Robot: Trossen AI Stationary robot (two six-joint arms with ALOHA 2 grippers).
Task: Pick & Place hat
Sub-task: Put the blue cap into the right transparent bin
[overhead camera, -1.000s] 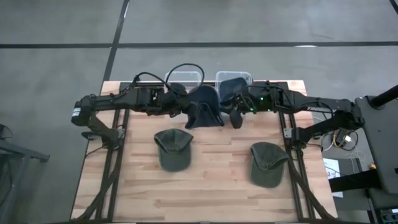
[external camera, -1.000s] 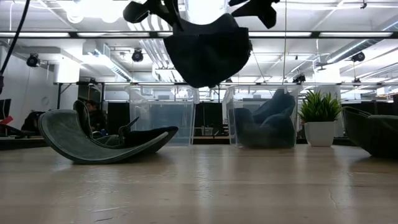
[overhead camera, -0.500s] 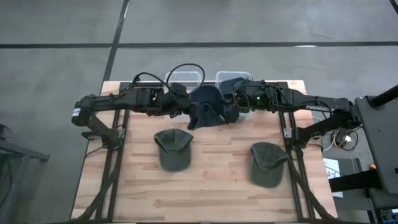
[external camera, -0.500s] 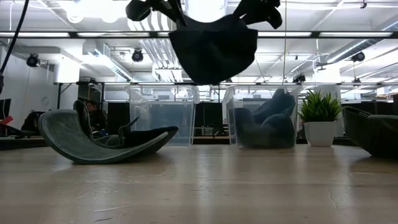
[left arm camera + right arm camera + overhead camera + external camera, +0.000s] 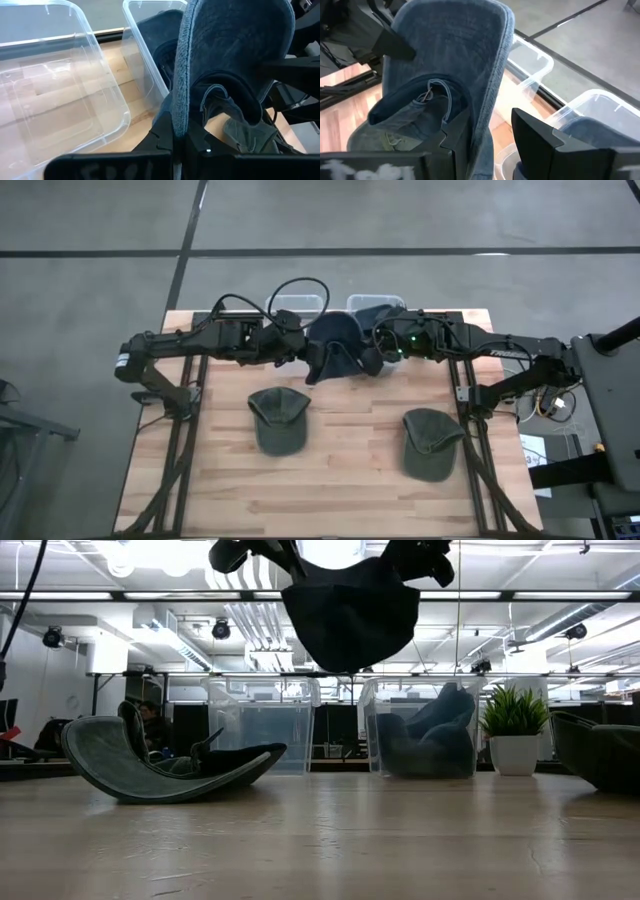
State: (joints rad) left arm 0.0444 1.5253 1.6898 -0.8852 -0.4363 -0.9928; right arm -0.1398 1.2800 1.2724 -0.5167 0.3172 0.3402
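A dark blue denim cap (image 5: 335, 348) hangs high above the table's far middle, between both arms; in the low view the cap (image 5: 350, 610) is well clear of the wood. My left gripper (image 5: 179, 134) is shut on its brim. My right gripper (image 5: 491, 121) is open, one finger on each side of the brim's opposite edge (image 5: 487, 107). Behind stand two clear bins: the left bin (image 5: 300, 301) is empty, the right bin (image 5: 377, 307) holds a dark hat (image 5: 430, 730). My left gripper pinches the brim's edge (image 5: 181, 112) between its two fingers, coming slanted down from the table's left. The cap is lifted clear, its crown (image 5: 350, 655) hanging below the hold. My right gripper's fingers (image 5: 457, 131) flank the brim; I cannot tell whether they touch.
Two olive green caps lie on the wood: one cap (image 5: 278, 418) left of the middle, the other cap (image 5: 432, 442) near the right side. In the low view the left one (image 5: 150, 765) lies upturned. A potted plant (image 5: 515, 730) stands beyond the table.
My right gripper has moved toward the table's far edge, up to the cap, and now has its open fingers around the brim. The cap, held by my left gripper, has shifted slightly right and up.
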